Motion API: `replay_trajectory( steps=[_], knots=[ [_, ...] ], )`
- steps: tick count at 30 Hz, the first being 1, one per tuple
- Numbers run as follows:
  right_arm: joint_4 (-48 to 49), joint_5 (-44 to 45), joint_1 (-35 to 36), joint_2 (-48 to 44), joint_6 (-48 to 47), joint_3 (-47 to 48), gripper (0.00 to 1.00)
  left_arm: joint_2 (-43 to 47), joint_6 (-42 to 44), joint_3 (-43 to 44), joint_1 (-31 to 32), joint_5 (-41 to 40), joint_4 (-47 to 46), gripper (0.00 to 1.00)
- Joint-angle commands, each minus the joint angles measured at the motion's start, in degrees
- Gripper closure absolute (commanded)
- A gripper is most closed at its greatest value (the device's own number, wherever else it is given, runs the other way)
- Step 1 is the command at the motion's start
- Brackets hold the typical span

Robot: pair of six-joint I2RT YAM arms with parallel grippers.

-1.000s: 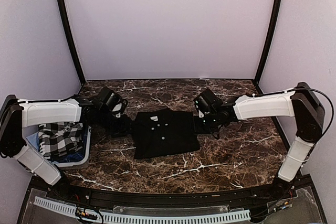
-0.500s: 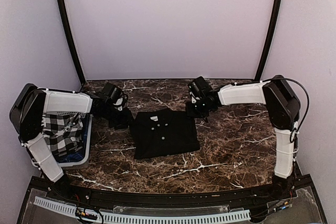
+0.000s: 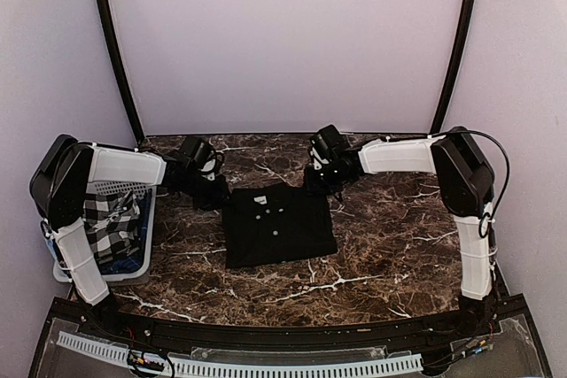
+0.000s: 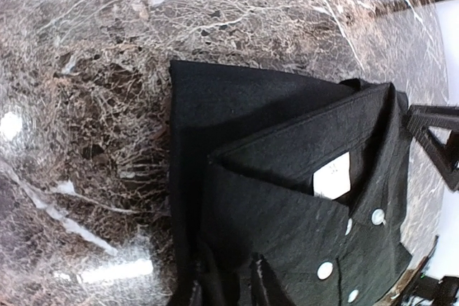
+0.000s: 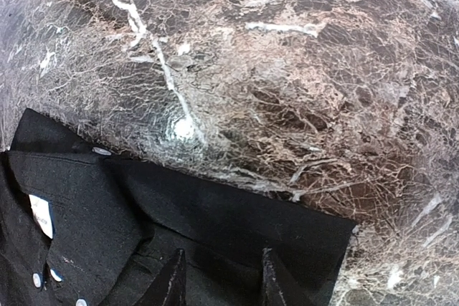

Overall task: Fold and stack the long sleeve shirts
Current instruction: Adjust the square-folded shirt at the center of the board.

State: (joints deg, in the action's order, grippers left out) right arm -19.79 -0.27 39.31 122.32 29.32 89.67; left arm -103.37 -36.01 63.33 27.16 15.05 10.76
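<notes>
One black long sleeve shirt (image 3: pixel 277 226) lies folded flat in the middle of the marble table, collar toward the back, pale buttons up. The left wrist view shows its collar, white neck label (image 4: pixel 332 175) and buttons. My left gripper (image 3: pixel 215 194) is down at the shirt's far left corner. Its fingers (image 4: pixel 267 281) stand close together with dark cloth between them, and a pinch does not show. My right gripper (image 3: pixel 316 185) is at the far right corner, partly open and closing. Its fingertips (image 5: pixel 176 270) rest on the cloth (image 5: pixel 237 223) just inside the back edge.
A white slatted basket (image 3: pixel 124 275) stands at the table's left edge under the left arm, holding a black-and-white checked cloth (image 3: pixel 106 227). Bare marble (image 3: pixel 399 245) lies right of and in front of the shirt. The back wall is close behind both grippers.
Both grippers have moved from the shirt's sides back to its far corners, with the arms swung toward the rear. The left jaws have narrowed noticeably. The shirt has not moved.
</notes>
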Motion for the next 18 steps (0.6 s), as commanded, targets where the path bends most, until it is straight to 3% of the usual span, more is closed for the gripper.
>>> replay_trajectory(
  steps=[1, 7, 12, 18],
  knots=[
    [0.0, -0.9, 0.0, 0.5, -0.5, 1.6, 0.68, -0.1, 1.4, 2.4, -0.4, 1.0, -0.4, 0.82],
    [-0.4, -0.5, 0.1, -0.3, -0.4, 1.1, 0.80, -0.6, 2.3, 3.8, -0.4, 1.2, 0.5, 0.88],
    [-1.8, 0.0, 0.1, -1.6, -0.2, 0.9, 1.00, -0.6, 3.4, 5.0, -0.4, 2.3, 0.9, 0.95],
    [-2.2, 2.0, 0.0, -6.7, 0.3, -1.2, 1.00, 0.0, 5.7, 6.8, -0.4, 3.1, 2.1, 0.99]
  ],
)
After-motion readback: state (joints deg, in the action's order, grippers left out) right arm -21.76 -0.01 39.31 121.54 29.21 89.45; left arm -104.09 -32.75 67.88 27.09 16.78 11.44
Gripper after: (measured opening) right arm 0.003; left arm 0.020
